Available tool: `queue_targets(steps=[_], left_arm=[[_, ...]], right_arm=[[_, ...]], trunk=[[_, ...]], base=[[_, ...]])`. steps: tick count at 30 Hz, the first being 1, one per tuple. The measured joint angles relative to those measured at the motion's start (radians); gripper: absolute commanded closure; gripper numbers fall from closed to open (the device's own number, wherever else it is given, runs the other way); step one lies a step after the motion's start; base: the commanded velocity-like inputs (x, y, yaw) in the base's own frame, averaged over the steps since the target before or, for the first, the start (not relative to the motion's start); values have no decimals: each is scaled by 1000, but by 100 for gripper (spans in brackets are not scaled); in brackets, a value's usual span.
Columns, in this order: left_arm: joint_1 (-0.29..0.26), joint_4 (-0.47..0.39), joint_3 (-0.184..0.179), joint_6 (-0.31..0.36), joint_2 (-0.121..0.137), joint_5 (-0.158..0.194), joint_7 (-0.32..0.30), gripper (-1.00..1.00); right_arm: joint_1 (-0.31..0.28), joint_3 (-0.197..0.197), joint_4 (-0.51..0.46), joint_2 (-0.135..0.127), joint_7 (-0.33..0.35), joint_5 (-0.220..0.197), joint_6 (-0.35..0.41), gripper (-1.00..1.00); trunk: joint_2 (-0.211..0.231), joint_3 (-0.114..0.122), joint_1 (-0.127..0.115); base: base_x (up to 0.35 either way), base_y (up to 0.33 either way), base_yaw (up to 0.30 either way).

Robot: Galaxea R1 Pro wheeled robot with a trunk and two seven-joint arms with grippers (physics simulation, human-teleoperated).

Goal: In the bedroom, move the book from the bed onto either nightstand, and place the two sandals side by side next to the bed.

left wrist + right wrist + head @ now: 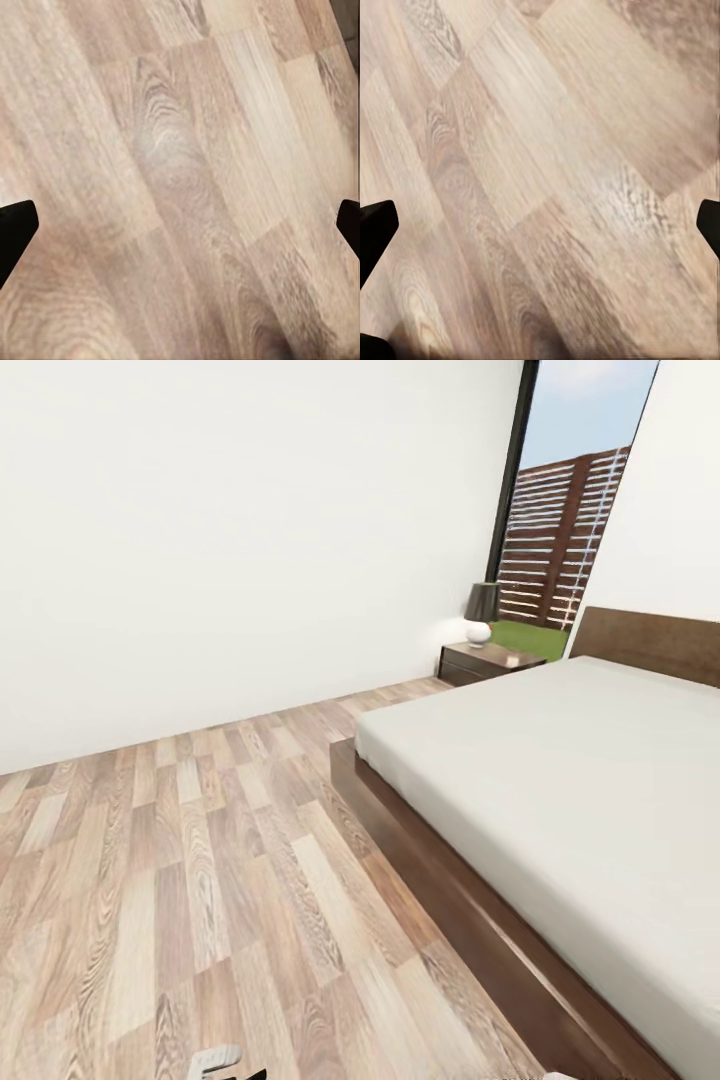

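I am in the bedroom, facing the bed, a low dark-brown frame with a plain light-grey mattress, on the right of the head view. A dark nightstand stands beside the headboard by the window. The book and the sandals are out of view. My left gripper hangs open over bare wood floor, its dark fingertips at the picture's edges. The right gripper is also open above the floor, with nothing between its fingertips. A bit of the left arm pokes in at the head view's lower edge.
A lamp with a dark shade and white base sits on the nightstand. A tall dark-framed window shows a slatted fence. A white wall runs along the left. Wood-plank floor lies between wall and bed.
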Motion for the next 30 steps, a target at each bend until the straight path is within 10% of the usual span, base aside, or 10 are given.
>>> queue_targets(steps=[30], left_arm=[[0, 2, 0, 1, -2, 0, 1, -100]], right_arm=[[0, 0, 0, 0, 0, 0, 0, -100]], trunk=[[0, 0, 0]], base=[[0, 0, -202]])
